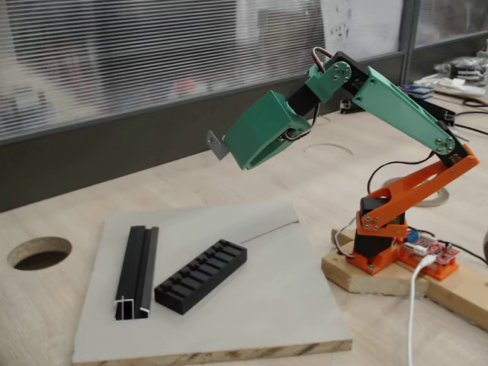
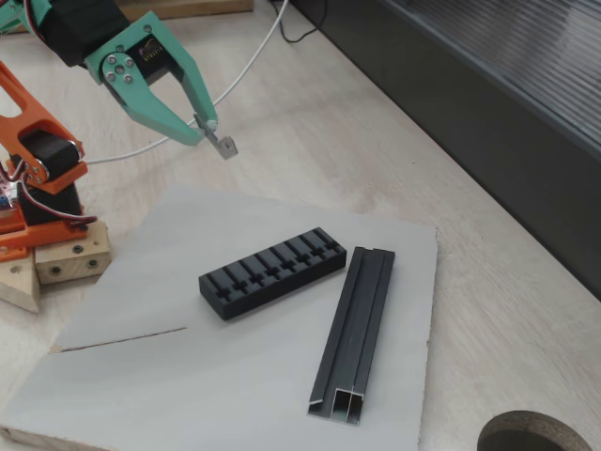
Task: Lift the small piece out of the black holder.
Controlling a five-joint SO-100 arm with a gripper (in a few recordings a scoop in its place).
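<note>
Nearest in a fixed view lies the grey board (image 1: 252,305), its raw plywood edge facing front, resting on the pale wooden table (image 1: 46,305). On that board the black channel rail (image 1: 137,273) lies with its silvery cut end toward the front, and just beside it, not touching, sits the black holder (image 1: 202,275), its row of crosswise slots facing up. In the other fixed view the same two things lie side by side on the board, the black holder (image 2: 272,272) to the left and the rail (image 2: 355,331) to its right. Above and beyond them my gripper (image 1: 229,149) hangs in the air, well clear of the board, clenched on the small piece (image 1: 217,143), which juts from my fingertips as a thin grey bent tab. In the other fixed view my green fingers (image 2: 192,117) pinch the small piece (image 2: 224,144) at their very tip, high over the bare table and well apart from the holder. Farther back my orange base (image 1: 396,244) stands on a wooden block (image 1: 381,278), and a round hole (image 1: 40,252) opens in the table at the left.
</note>
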